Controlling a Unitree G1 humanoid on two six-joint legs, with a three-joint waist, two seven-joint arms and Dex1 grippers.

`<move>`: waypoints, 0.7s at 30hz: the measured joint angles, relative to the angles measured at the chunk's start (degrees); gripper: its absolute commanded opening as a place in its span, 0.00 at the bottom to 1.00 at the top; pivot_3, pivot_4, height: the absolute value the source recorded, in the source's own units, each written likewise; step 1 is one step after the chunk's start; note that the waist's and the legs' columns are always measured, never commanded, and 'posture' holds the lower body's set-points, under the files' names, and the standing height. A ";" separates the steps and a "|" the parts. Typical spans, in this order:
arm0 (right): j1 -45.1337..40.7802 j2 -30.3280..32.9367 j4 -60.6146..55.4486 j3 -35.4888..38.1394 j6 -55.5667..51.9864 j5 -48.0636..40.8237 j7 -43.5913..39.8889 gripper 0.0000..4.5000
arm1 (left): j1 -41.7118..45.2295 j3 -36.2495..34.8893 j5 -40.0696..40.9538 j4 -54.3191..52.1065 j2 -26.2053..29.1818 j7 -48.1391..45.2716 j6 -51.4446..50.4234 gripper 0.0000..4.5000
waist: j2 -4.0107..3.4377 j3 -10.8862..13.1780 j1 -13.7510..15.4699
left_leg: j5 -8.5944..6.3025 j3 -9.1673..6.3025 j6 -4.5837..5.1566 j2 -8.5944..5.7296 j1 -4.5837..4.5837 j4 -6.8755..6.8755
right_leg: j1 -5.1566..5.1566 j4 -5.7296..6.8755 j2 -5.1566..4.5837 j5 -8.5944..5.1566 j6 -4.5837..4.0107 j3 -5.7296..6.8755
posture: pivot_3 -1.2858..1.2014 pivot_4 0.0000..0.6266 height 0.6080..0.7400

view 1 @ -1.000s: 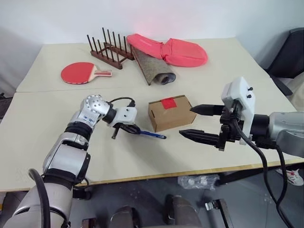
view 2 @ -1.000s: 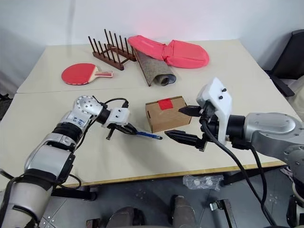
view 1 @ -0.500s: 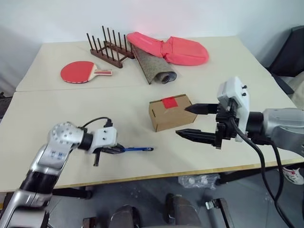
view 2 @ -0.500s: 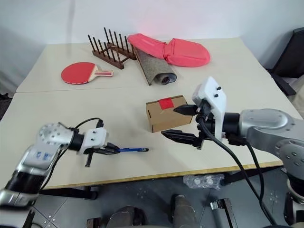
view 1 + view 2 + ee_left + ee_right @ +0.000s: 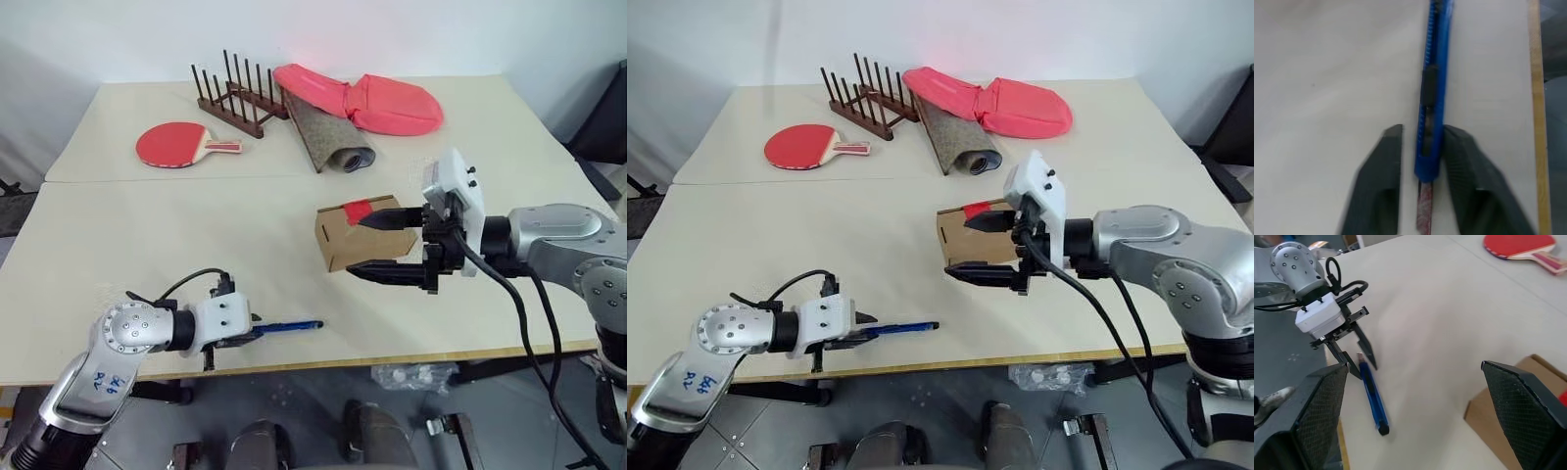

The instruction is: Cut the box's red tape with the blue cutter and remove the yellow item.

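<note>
The blue cutter (image 5: 290, 325) lies flat on the table close to the front edge. Its blade end sits between the parted fingers of my left gripper (image 5: 255, 334), which is open; in the left wrist view one finger (image 5: 1462, 156) touches the cutter (image 5: 1433, 93) and the other stands clear. The brown box (image 5: 333, 238) rests mid-table with the red tape (image 5: 359, 208) on its top flap edge. My right gripper (image 5: 355, 247) is open and hovers in the air well above the table, not clamped. The yellow item is hidden.
At the back lie a red paddle (image 5: 176, 147), a wooden peg rack (image 5: 235, 93), a rolled mat (image 5: 331, 139) and a pink-red padded cover (image 5: 377, 101). The table's front edge (image 5: 323, 360) runs just below the cutter.
My left gripper drew the cutter back toward the table's front edge, then parted its fingers, leaving it on the table. My right gripper shifted left in the air.
</note>
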State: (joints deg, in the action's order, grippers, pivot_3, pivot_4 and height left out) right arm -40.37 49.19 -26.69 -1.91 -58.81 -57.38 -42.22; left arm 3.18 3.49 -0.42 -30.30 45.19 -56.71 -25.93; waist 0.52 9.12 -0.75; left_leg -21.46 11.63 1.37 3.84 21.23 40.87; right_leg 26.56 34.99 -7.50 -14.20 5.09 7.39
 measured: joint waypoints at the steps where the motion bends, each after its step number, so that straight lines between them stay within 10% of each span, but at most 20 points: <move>1: 0.00 -0.05 0.06 0.00 0.02 0.38 -0.28 1.00 | -0.29 0.13 0.08 -0.53 0.01 0.30 -0.36 0.59 | 0.00 0.00 0.04 | 0.00 0.00 0.00 0.00 0.00 0.00 | 0.00 -0.01 0.00 0.00 0.00 0.00 | 0.52 0.24 1.00; 8: 0.00 -0.09 0.06 0.03 -0.01 1.04 -1.01 1.00 | -0.40 0.38 1.10 -1.35 0.27 1.70 -1.22 0.99 | 0.00 0.00 0.44 | -0.02 0.02 -0.02 0.01 -0.03 0.00 | 0.00 0.00 -0.01 0.00 0.00 -0.01 | 0.52 0.24 1.00; 21: 0.19 -0.10 -1.60 0.21 -0.55 0.89 -1.24 1.00 | 5.78 3.11 4.75 13.43 0.30 -2.34 14.94 0.96 | -0.12 -0.07 0.63 | -0.01 0.05 0.00 0.02 -0.12 0.06 | -0.01 -0.02 -0.08 0.00 -0.01 -0.02 | 0.52 0.24 1.00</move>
State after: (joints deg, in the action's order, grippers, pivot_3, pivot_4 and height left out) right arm -40.18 49.10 -28.28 -1.70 -59.37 -56.49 -43.46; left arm 8.96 6.60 4.33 -16.87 45.49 -59.05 -10.99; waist 0.40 9.05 -0.13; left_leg -21.47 11.67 1.37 3.86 21.11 40.93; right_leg 26.55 34.97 -7.58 -14.21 5.08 7.37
